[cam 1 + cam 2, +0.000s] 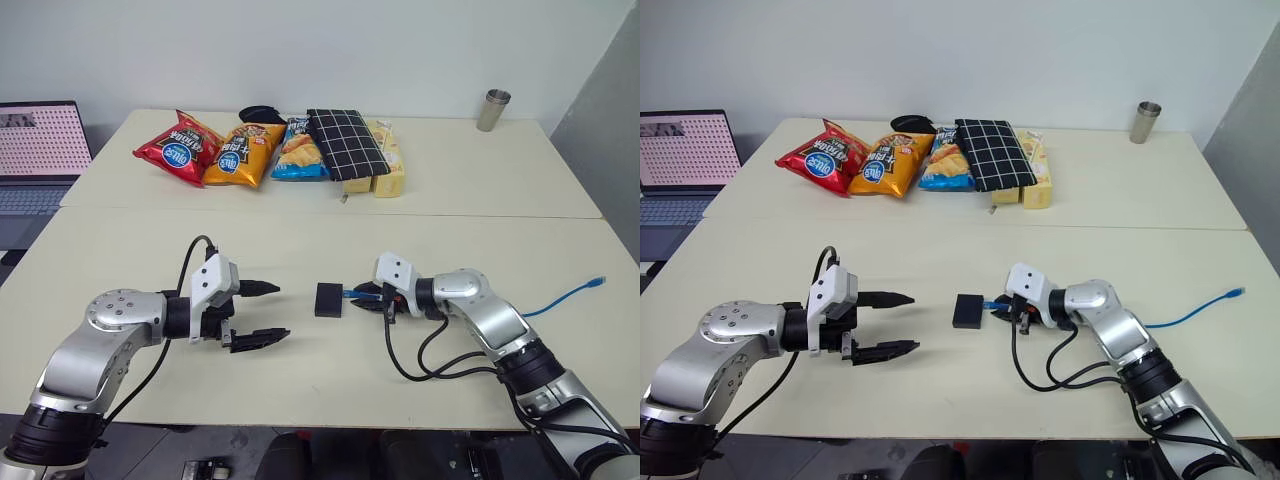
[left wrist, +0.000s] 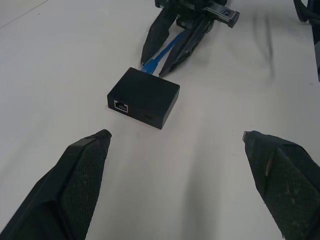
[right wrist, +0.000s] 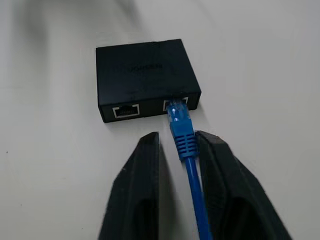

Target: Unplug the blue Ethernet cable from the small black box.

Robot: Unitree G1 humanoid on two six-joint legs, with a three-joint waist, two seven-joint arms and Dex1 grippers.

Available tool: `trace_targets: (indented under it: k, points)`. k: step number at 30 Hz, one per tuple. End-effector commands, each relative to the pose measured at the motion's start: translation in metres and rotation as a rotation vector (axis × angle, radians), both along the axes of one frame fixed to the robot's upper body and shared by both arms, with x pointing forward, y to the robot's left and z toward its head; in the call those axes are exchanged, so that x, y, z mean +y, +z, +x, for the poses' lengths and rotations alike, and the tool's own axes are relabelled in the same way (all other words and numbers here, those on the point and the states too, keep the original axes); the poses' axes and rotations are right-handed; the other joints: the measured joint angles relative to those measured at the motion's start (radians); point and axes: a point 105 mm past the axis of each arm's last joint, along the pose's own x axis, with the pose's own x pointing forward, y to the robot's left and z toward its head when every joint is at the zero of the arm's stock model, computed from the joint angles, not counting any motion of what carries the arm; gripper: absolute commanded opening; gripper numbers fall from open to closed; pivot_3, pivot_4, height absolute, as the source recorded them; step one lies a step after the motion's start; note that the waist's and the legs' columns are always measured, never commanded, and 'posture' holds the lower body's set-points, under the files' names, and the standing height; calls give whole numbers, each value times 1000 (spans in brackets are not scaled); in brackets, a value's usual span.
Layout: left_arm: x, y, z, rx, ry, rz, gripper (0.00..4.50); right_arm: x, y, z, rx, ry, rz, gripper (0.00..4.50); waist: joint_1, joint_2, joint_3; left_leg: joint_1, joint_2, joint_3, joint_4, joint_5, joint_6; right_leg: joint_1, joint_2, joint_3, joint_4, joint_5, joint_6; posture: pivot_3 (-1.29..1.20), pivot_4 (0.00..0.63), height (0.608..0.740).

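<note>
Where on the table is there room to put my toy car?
Bare tabletop lies between the snack bags in the back row and the two grippers. More lies between the checked pouch and the metal cup. It is crowded around the small black box, where the right gripper flanks the blue Ethernet cable.

- Silver-grey metal arm shells, rounded at the joints, black bands between segments.
- White blocks at both wrists.
- Left gripper (image 1: 262,313) and right gripper (image 1: 382,301): tapered matte black fingers, finely textured pads (image 2: 85,172).
- Thick black cables looping beside each forearm.
</note>
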Motion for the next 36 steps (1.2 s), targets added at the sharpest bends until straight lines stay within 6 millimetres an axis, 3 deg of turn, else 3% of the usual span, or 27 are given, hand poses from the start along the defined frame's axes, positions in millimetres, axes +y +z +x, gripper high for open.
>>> trace_targets:
  k: [1, 8, 14, 18, 28, 36]
  points:
    - [-3, 3, 1, -23, -20, -7, 4500, 0, 13, 2, -75, 37, -19, 170, 0, 0, 0, 0, 0, 0, 0, 0, 0, 0, 0, 0, 0, 0, 0, 0, 150, 740]
    - [-1, 3, 12, 3, 60, -81, 4500, 0, 39, -4, -282, 105, -48, 131, 0, 0, 0, 0, 0, 0, 0, 0, 0, 0, 0, 0, 0, 0, 0, 0, 150, 740]
    - [-4, 12, 27, 104, 180, -274, 4500, 6, 74, -7, -698, 187, -123, 129, 0, 0, 0, -1, 0, 0, 0, 0, 0, -1, 0, 0, 1, 0, 0, 0, 150, 740]
    - [-21, 25, 32, 194, 180, -438, 4500, 14, 94, -12, -957, 260, -130, 128, 1, 0, 0, -1, 0, 0, 0, 0, 0, -1, 0, 0, 1, 0, 0, 0, 150, 740]
    - [-44, 32, 32, 241, 114, -529, 4500, 22, 107, -17, -1104, 296, -82, 126, -1, 0, 0, -1, 0, 1, 1, 0, -1, -1, 0, 0, 1, 0, 0, 0, 150, 740]
    - [-42, 38, 28, 267, 76, -565, 2752, 20, 106, -17, -1118, 293, -80, 126, -1, 0, 0, 0, 0, 1, 1, 0, -1, -1, 0, 0, 1, 0, 0, 0, 150, 740]
